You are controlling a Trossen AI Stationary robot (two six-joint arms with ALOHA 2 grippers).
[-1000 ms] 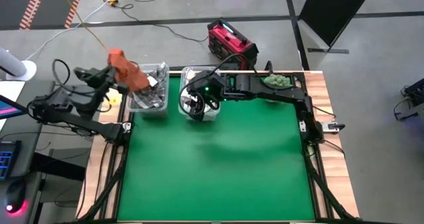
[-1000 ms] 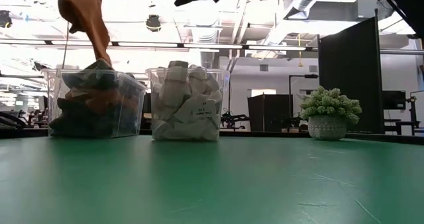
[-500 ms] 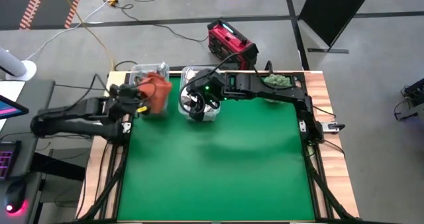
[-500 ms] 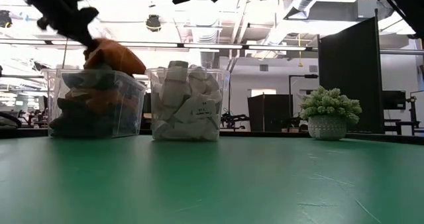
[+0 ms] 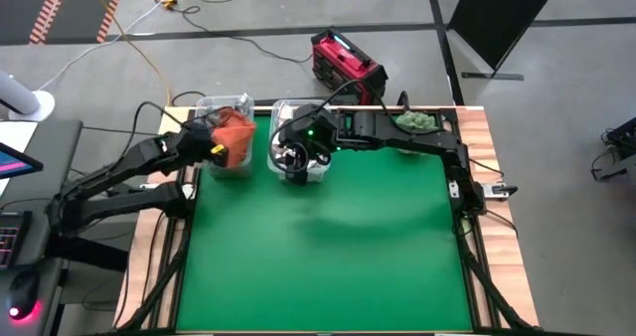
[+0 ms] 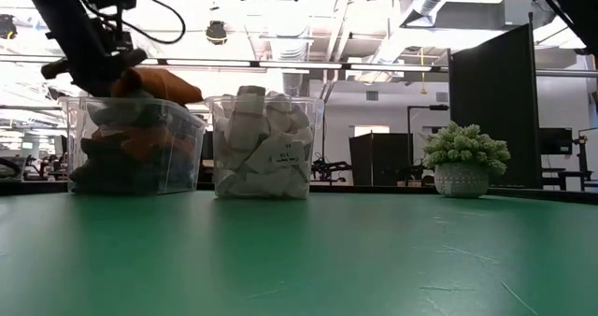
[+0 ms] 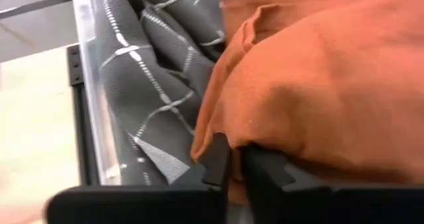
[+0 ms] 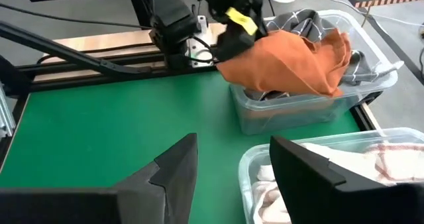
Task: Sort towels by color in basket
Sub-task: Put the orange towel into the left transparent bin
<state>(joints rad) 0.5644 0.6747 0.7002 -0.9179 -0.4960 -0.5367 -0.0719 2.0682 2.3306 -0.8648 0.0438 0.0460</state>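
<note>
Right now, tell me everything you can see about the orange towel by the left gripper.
The orange towel is a plain rust-orange woven cloth, crumpled into a soft mound with a folded hem showing. It lies on top of the pile in the left clear bin, bulging above its rim, resting on a dark grey checked towel. The left gripper is at its edge, fingers nearly together and touching the fabric; whether they pinch it is unclear.
</note>
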